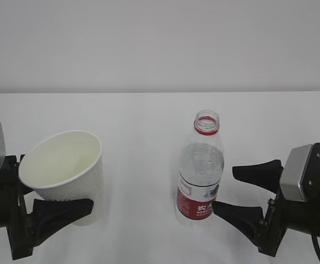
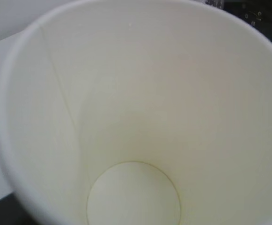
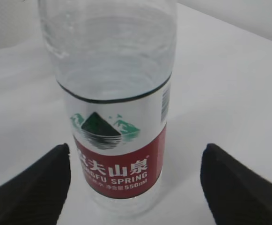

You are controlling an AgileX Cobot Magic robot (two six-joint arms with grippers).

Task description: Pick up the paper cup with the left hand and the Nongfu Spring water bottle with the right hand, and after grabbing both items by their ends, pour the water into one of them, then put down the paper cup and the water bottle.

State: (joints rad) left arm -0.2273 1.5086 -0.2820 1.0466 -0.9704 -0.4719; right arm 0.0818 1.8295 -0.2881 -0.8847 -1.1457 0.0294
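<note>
The white dimpled paper cup (image 1: 66, 168) leans left with its mouth turned toward the camera. My left gripper (image 1: 74, 201) is shut on its lower wall; one black finger (image 1: 60, 212) shows in front and the other is hidden behind. The left wrist view is filled by the cream inside of the cup (image 2: 136, 117), which shows no liquid. The uncapped Nongfu Spring water bottle (image 1: 200, 176) stands upright, mostly full of clear water (image 1: 201, 162). My right gripper (image 1: 224, 190) is open. In the right wrist view its fingers (image 3: 37, 187) flank the bottle's label (image 3: 117, 159) with gaps on both sides.
The white table (image 1: 148, 115) runs back to a plain white wall. The cup and bottle stand about a hand's width apart. The right arm's grey camera housing (image 1: 297, 173) sits at the right edge.
</note>
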